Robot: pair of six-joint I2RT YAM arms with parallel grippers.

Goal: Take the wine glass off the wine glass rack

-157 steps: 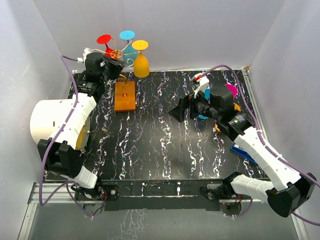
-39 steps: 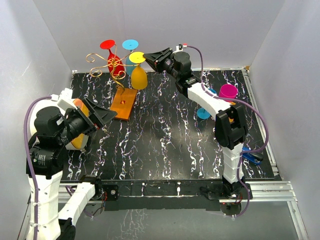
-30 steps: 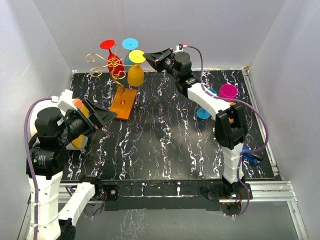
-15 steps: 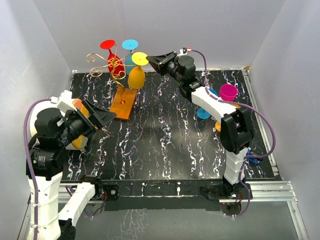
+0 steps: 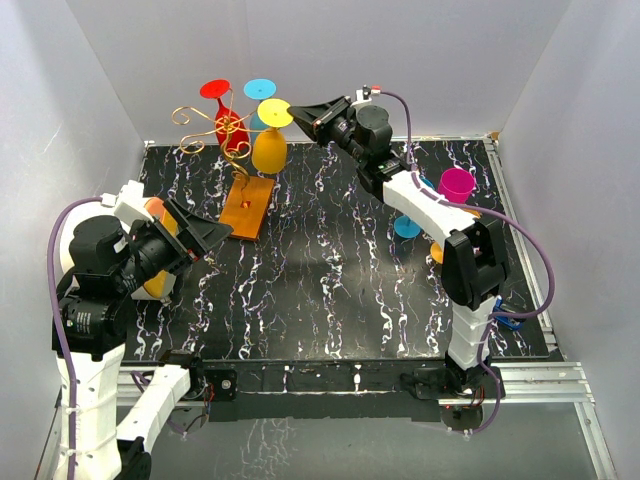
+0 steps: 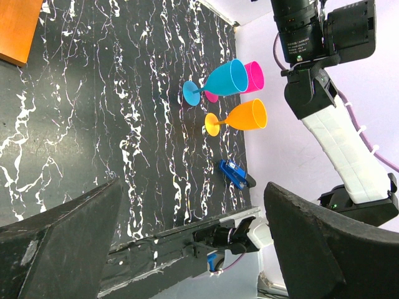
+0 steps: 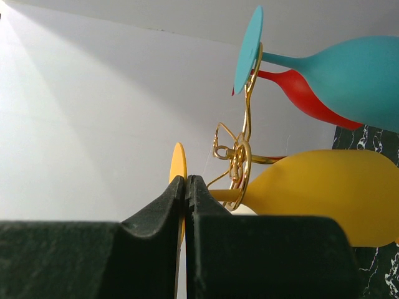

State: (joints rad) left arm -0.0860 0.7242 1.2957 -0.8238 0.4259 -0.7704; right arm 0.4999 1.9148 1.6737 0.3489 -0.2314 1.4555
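Our right gripper (image 7: 186, 182) pinches the yellow wine glass (image 7: 324, 193) by its foot on the wine glass rack (image 7: 239, 163); next we slide it clear

Panning across a black worktop (image 5: 330, 280) streaked with white veins, boxed in by plain white walls (image 5: 420, 60). Over by the right edge, picking out three stemmed glasses, all upright and bunched close: a pink glass (image 6: 254, 76) farthest back, a blue glass (image 6: 225, 79) overlapping it from the left wrist view, an orange glass (image 6: 247, 116) just beside those two. Nearer the front edge, spotting a small blue object (image 6: 235, 175) lying flat, too small to identify.
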